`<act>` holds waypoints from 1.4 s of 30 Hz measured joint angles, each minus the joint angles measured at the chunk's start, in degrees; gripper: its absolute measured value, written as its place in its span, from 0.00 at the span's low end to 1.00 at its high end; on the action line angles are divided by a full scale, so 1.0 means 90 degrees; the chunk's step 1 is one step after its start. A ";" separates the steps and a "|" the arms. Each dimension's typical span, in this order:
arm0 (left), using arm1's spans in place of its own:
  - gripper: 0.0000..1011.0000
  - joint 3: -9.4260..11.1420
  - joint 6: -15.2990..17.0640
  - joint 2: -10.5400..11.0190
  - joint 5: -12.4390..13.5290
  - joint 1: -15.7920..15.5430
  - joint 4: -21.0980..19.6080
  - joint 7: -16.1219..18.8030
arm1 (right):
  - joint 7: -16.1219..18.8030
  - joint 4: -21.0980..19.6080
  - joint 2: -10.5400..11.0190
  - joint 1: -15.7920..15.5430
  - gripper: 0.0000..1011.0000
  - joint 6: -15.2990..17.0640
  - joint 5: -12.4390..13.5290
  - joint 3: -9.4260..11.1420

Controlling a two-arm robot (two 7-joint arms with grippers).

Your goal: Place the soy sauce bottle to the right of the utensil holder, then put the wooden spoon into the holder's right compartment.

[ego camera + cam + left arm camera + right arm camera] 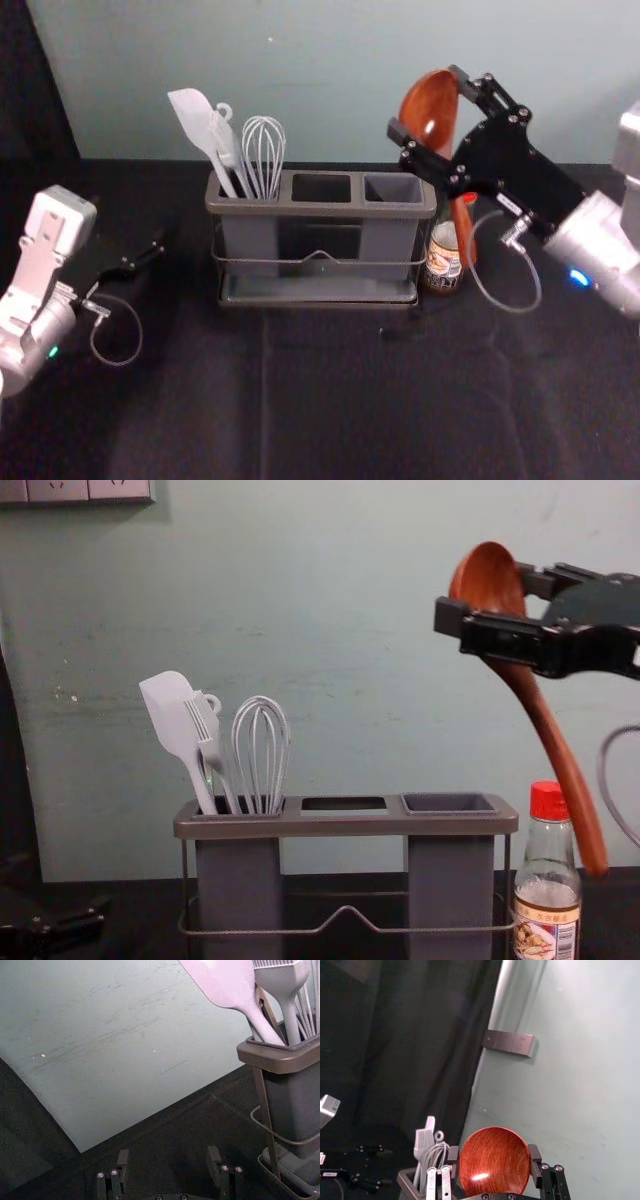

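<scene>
Wooden spoon [545, 720] leans bowl-up, grasped by its bowl between the right gripper's [425, 101] fingers, its handle slanting down before the soy sauce bottle [444, 262]. The left gripper [145, 258], left of the utensil holder [330, 210], has fingers spread. The bottle stands upright just right of the holder; a whisk [264, 160] and spatula [198, 125] fill its left compartment. Behind rises a wall [330, 80].

A pale spatula [193, 117] and wire whisk [263, 150] stand toward eleven o'clock in the head view, wall [340, 70] behind.
</scene>
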 joint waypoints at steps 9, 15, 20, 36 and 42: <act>0.99 0.0000 0.0000 0.0000 0.0000 0.0000 0.0000 0.0000 | 0.0254 0.0859 -0.0011 0.0981 0.83 -0.0325 0.0153 -0.0335; 0.99 0.0000 0.0000 0.0000 0.0000 0.0000 0.0000 0.0000 | 0.0194 0.1214 -0.0157 0.1312 0.83 -0.0696 0.0168 -0.0469; 0.99 0.0000 0.0000 0.0000 0.0000 0.0000 0.0000 0.0000 | 0.0041 0.1487 -0.0333 0.1461 0.83 -0.1212 0.0203 -0.0552; 0.99 0.0000 0.0000 0.0000 0.0000 0.0000 0.0000 0.0000 | -0.0086 0.2919 -0.0973 0.1666 0.83 -0.3214 0.1039 -0.0631; 0.99 0.0000 0.0000 0.0000 0.0000 0.0000 0.0000 0.0000 | -0.0073 0.3240 -0.1106 0.1668 0.83 -0.3433 0.1121 -0.0637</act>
